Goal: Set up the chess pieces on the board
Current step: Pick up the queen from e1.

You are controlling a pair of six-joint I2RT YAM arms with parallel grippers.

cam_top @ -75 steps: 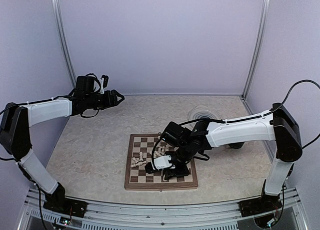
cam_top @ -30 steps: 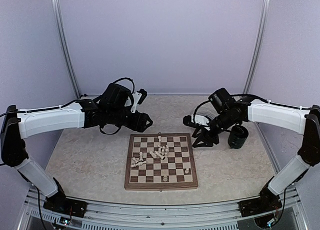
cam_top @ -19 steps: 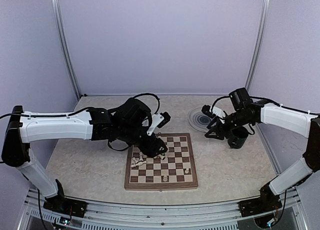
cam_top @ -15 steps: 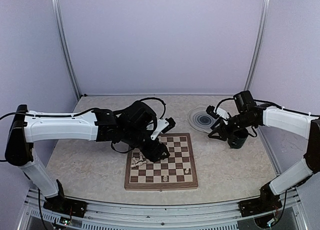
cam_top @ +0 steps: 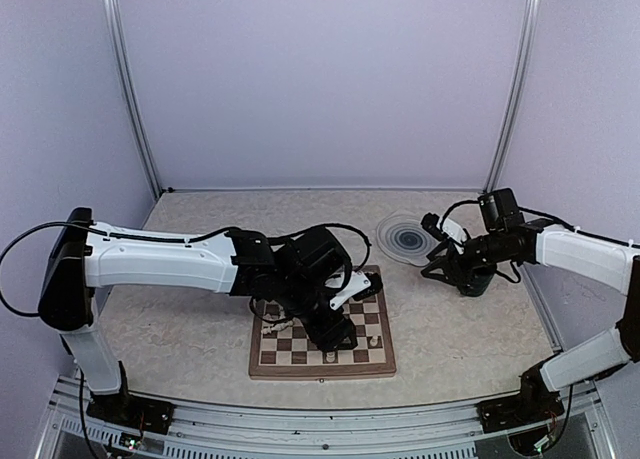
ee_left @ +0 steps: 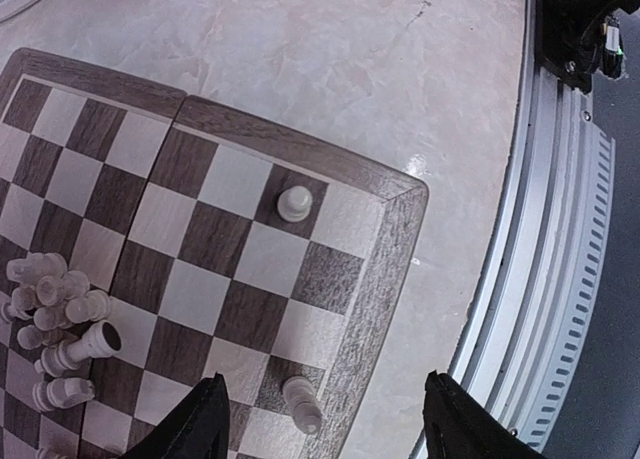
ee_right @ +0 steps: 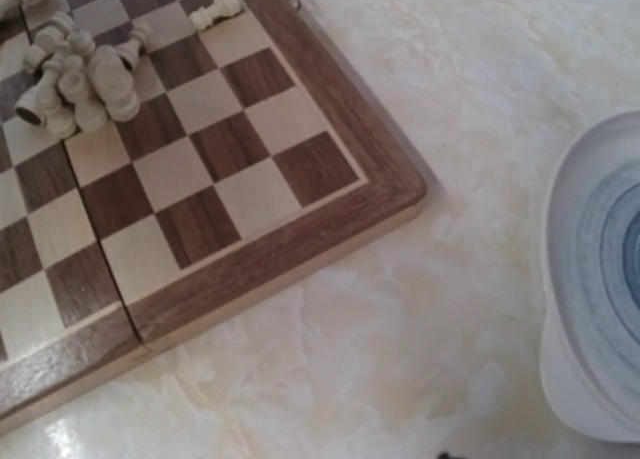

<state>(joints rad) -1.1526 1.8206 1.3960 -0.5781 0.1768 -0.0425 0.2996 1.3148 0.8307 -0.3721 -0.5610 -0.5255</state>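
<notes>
The board lies at the table's middle; its wood border and far corner show in the wrist views. A heap of pale chess pieces lies tumbled on the squares. One piece stands upright on an edge-row square. Another piece stands near the middle of the board's near edge, under my left gripper, which hangs open over it without touching. In the top view the left gripper covers the board's middle and far part. My right gripper is off the board to the right, open and holding nothing.
A round grey-ringed plate lies behind the board's right corner. A black cup stands beside the right gripper. The metal rail runs along the near table edge.
The left arm swung in from the back left and now reaches over the board's middle, its jaws narrowing a little. The right arm pulled back off the board to the black cup.
</notes>
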